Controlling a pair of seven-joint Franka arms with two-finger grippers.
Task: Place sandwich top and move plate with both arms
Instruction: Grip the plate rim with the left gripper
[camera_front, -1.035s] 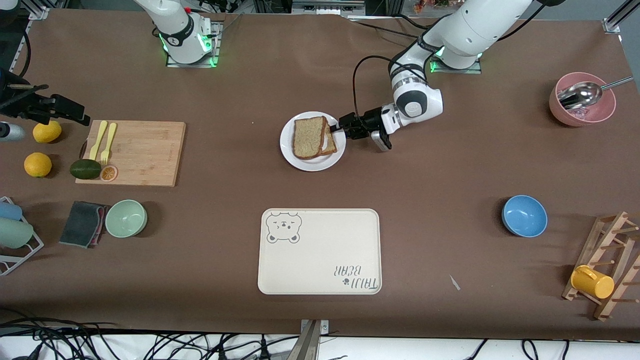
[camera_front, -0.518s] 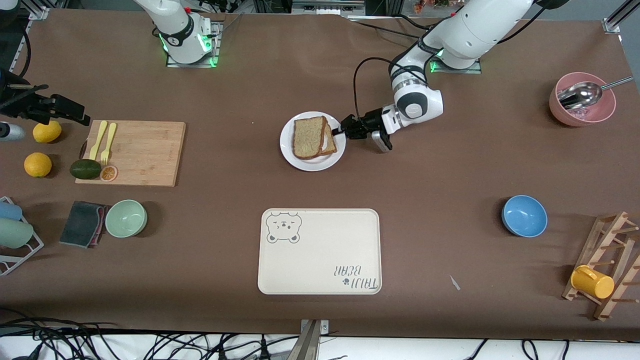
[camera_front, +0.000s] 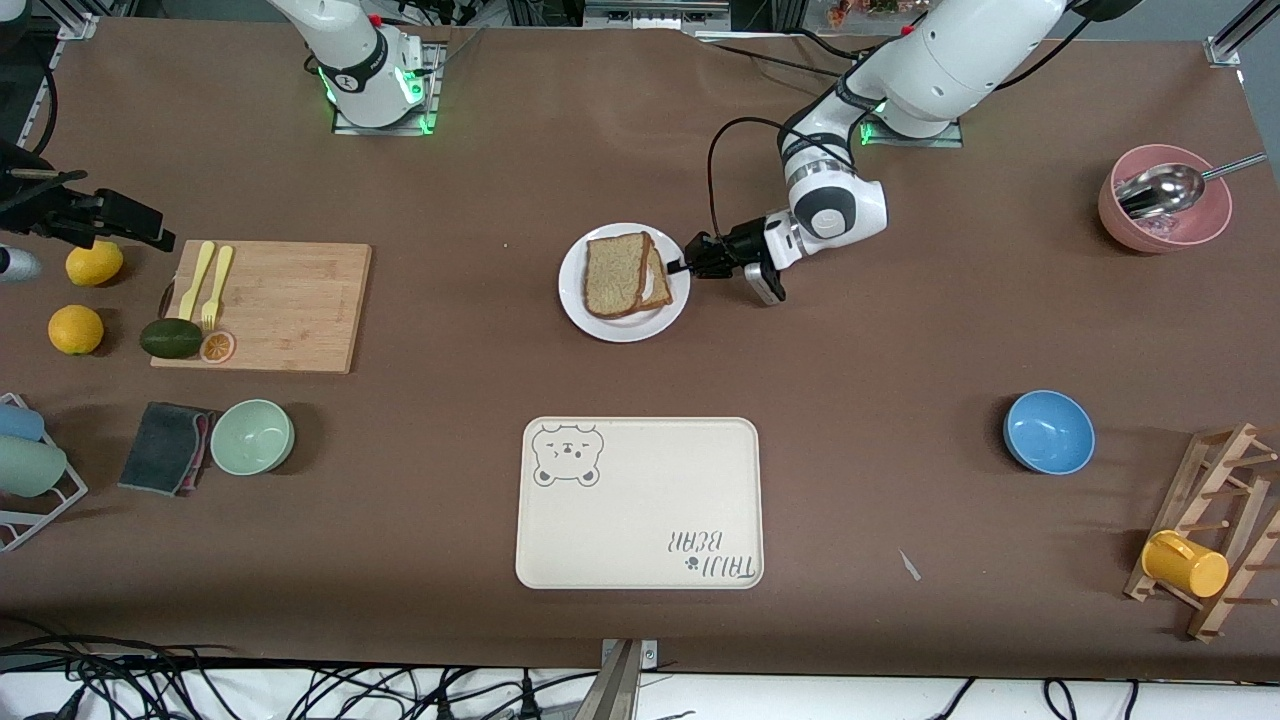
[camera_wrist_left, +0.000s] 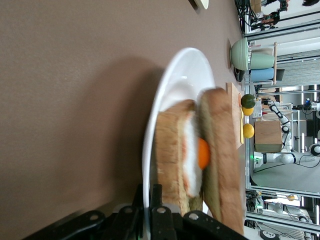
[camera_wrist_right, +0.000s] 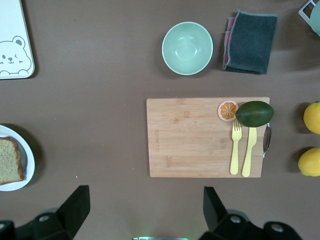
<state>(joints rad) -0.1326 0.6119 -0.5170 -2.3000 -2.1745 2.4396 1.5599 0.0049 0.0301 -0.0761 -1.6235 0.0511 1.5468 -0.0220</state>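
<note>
Front view: the plate (camera_front: 625, 325) sits mid-desk, the sandwich top (camera_front: 613, 274) on it, the cream tray (camera_front: 640, 503) marked "TAIJI BEAR" nearer the camera. Left tool (camera_front: 684, 266) pinches the plate's rim.

Left wrist view: fingers (camera_wrist_left: 159, 220) clamp the rim beside the egg slice (camera_wrist_left: 177, 150).

Right wrist view: right tool (camera_wrist_right: 145, 202) gapes wide, empty, over the cutting board (camera_wrist_right: 200, 137).

The tabletop (camera_front: 900, 330) is plain brown. On it the plate (camera_front: 600, 322) is plain white, and the sandwich top (camera_front: 613, 273) is speckled tan with a darker brown crust. Under it shows white egg with an orange yolk (camera_wrist_left: 203, 153). The tray (camera_front: 640, 520) is cream with a grey bear drawing and grey lettering. One bowl (camera_front: 1049, 431) is blue, another (camera_front: 252, 436) pale green, a third (camera_front: 1165, 215) pink. The cutting board (camera_front: 285, 305) is light wood; the two lemons (camera_front: 76, 329) are yellow.
</note>
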